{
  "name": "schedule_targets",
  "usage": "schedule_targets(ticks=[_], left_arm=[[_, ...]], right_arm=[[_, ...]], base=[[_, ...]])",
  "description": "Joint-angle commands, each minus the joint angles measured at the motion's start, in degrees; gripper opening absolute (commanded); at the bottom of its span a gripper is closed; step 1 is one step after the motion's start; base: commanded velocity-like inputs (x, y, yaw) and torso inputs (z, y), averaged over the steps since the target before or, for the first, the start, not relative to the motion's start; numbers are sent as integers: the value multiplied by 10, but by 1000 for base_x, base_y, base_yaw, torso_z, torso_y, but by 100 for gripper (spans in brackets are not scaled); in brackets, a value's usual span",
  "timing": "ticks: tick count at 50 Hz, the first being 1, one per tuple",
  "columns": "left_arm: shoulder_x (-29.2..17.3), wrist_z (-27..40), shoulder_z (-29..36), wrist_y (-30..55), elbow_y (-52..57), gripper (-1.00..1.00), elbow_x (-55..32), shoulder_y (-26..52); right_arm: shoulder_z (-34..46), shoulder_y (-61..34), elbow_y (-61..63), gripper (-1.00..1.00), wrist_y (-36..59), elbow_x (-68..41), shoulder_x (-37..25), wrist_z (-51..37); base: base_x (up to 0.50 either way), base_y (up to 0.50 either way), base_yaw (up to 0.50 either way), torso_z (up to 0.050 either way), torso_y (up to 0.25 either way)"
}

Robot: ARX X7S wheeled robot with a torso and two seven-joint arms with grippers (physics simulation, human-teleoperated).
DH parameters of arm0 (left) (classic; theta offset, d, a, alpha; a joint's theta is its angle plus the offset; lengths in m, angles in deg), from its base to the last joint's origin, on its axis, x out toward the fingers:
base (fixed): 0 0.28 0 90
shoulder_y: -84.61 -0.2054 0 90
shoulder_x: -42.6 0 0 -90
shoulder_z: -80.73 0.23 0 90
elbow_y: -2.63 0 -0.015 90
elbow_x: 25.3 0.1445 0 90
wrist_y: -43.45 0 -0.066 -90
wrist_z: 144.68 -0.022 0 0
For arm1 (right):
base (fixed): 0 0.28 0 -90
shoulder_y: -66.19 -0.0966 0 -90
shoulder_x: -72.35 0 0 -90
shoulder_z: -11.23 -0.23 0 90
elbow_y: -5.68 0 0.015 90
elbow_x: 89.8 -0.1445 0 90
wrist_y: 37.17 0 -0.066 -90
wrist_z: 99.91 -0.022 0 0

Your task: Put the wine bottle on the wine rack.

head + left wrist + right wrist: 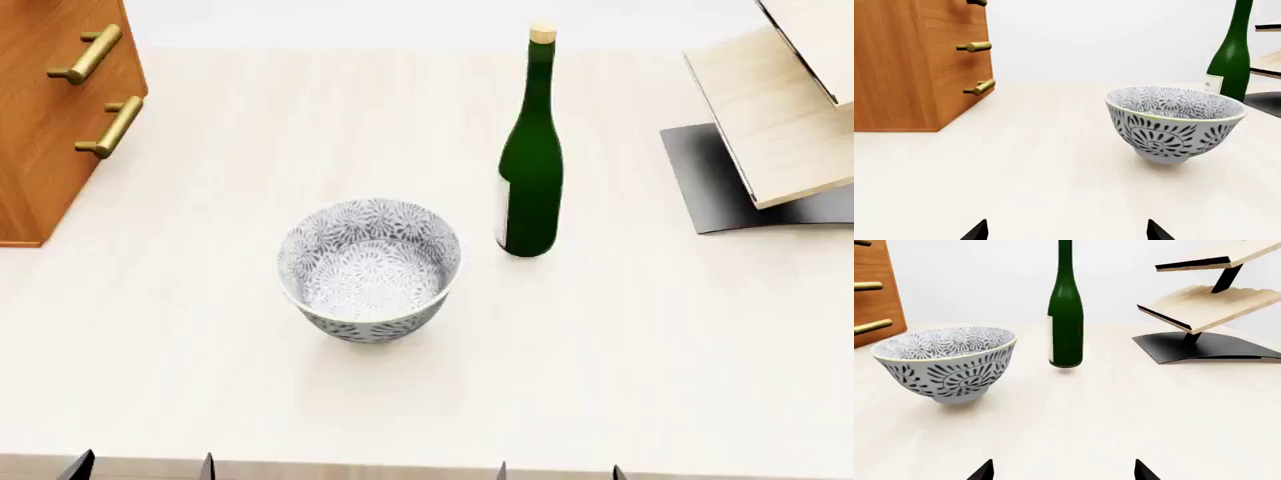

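On the table [641,350], the wine bottle [531,170] is standing upright just behind and right of the bowl [370,268], with the wine rack [774,130] sitting farther right and the cabinet [54,110] sitting far left.

Lots gets cropped here. The wine bottle [1065,315] loses its cork off the top in both wrist views. The wine rack [781,120] runs off the head view's right edge, and the cabinet [47,110] off its left. Both grippers, left gripper [1066,231] and right gripper [1062,470], only show dark fingertips.
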Motion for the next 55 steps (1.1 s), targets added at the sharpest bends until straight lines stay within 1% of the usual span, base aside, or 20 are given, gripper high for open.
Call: schedule_targets(ticks=[1,11,21,24,31,40,48,55], left_arm=[[-8,6,8,-1,-1,100,-8,0],[-25,29,28,-5,-8,100,-26,3],[-35,41,40,4,16,100,-39,-3],[-38,45,42,13,40,100,-42,-10],[-49,59,46,48,149,100,-47,-35],[-61,76,54,72,267,100,-40,-65],[-73,94,60,80,346,100,-23,-86],[-76,107,59,54,375,100,-17,-99]], right_arm=[[14,0,2,100,1,-11,-11,-14],[32,2,11,100,1,-25,-27,-34],[43,12,46,100,13,-36,-38,-45],[45,22,84,100,25,-38,-43,-49],[46,52,212,100,65,-46,-56,-60],[51,80,318,100,84,-42,-71,-73],[56,99,381,100,82,-33,-82,-83],[58,115,406,100,38,-35,-87,-86]], base=[[0,0,0,0,0],[0,0,0,0,0],[0,0,0,0,0],[0,0,0,0,0],[0,0,0,0,0],[0,0,0,0,0],[0,0,0,0,0],[0,0,0,0,0]])
